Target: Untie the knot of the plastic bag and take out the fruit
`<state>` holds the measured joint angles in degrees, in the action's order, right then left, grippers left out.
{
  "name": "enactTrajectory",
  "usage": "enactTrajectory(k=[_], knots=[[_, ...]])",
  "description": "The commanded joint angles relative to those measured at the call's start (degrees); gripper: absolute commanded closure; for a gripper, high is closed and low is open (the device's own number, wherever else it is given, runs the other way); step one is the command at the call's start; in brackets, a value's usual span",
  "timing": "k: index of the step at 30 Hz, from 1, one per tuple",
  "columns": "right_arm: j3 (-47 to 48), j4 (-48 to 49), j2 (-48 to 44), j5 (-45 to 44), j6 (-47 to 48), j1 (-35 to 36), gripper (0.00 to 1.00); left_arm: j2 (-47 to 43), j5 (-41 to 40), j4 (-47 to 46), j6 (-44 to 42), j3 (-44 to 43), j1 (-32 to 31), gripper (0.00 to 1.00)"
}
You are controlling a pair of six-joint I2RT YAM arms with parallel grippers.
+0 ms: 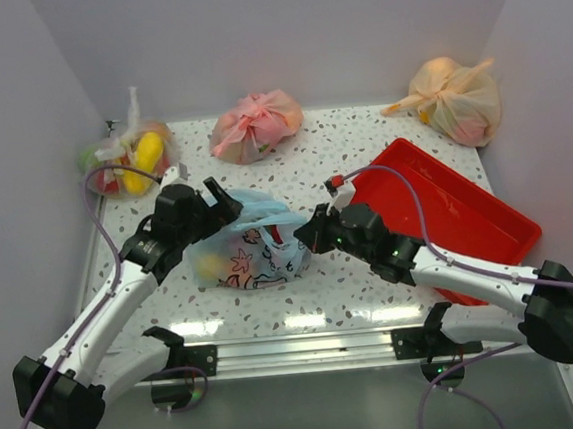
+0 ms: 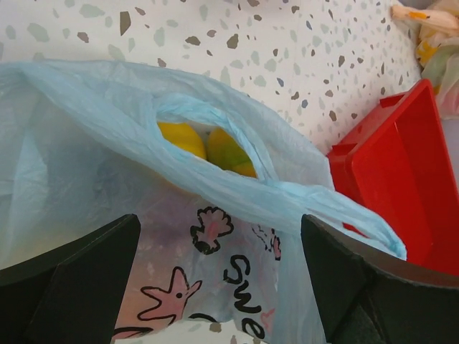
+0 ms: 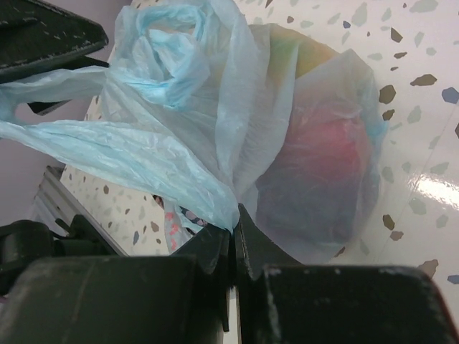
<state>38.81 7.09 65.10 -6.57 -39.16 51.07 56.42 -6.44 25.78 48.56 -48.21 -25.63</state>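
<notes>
Right wrist view: right pincer (image 3: 233,231) clamped on bag (image 3: 179,129) film, mid-frame. Left pincer (image 2: 219,233) gapes wide, empty, above yellow fruit (image 2: 179,137) (mouth already loose). Opening seems underway; next, close left pincer on bag film to pull it open.

**Plastic Veiling the Load**

The plastic bag (image 2: 107,143) is clouding the fruit (image 2: 181,137) inside, letting only two yellow curves peek through. The left wrist view's lower edge is cutting off its printed lettering (image 2: 242,276). The right tool (image 3: 233,226) is swallowing a pinch of the bag.
</notes>
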Motion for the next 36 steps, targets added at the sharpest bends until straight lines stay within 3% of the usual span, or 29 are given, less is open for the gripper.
enactTrajectory(k=[1,9,13,16,17,19,20,21,26,30,34,36], knots=[[-1.71,4.07,-1.55,-1.69,-0.92,0.26,1.0,1.05,-1.82,-7.67,5.58,0.48,-1.0,0.0],[-3.74,4.07,-3.31,-2.31,-0.22,0.26,1.0,5.53,-3.23,-12.6,9.1,1.62,-1.79,0.01],[-3.48,3.46,-3.49,-3.36,0.31,0.26,1.0,7.12,-4.11,-11.46,9.45,3.29,-2.41,0.12],[-3.12,1.88,-4.28,-5.29,1.19,0.26,1.0,5.2,-5.77,-10.32,9.19,4.87,-2.41,0.32],[-2.86,1.26,-4.45,-6.34,1.1,0.26,1.0,4.58,-6.04,-9.79,8.58,5.14,-2.41,0.48],[-2.25,-1.89,-4.98,-9.41,1.19,0.08,1.0,3.35,-8.22,-7.08,4.9,4.35,-2.32,0.67],[-1.46,-3.04,-5.07,-11.6,1.27,-0.09,1.0,3.17,-9.46,-4.97,3.66,2.43,-2.23,0.89],[-1.19,-4.79,-5.51,-12.23,1.28,-0.7,1.0,3.08,-10.43,-1.56,0.69,1.63,-2.06,0.98],[-0.4,-11.56,-7.0,-16.46,-2.93,-4.83,1.0,1.15,-8.25,6.2,-7.94,-1.54,3.8,1.0],[-1.19,-14.74,-8.32,-13.22,-6.19,-11.94,1.0,-0.52,-3.41,13.05,-15.57,-2.07,8.4,1.0],[1.17,-13.86,-7.62,-7.53,1.17,-12.05,1.0,-2.28,0.44,16.75,-19.02,-2.24,8.58,1.0],[5.65,-16.13,-6.13,-3.91,7.82,-12.05,0.88,-2.72,3.61,16.41,-20.86,-1.81,8.49,1.0]])
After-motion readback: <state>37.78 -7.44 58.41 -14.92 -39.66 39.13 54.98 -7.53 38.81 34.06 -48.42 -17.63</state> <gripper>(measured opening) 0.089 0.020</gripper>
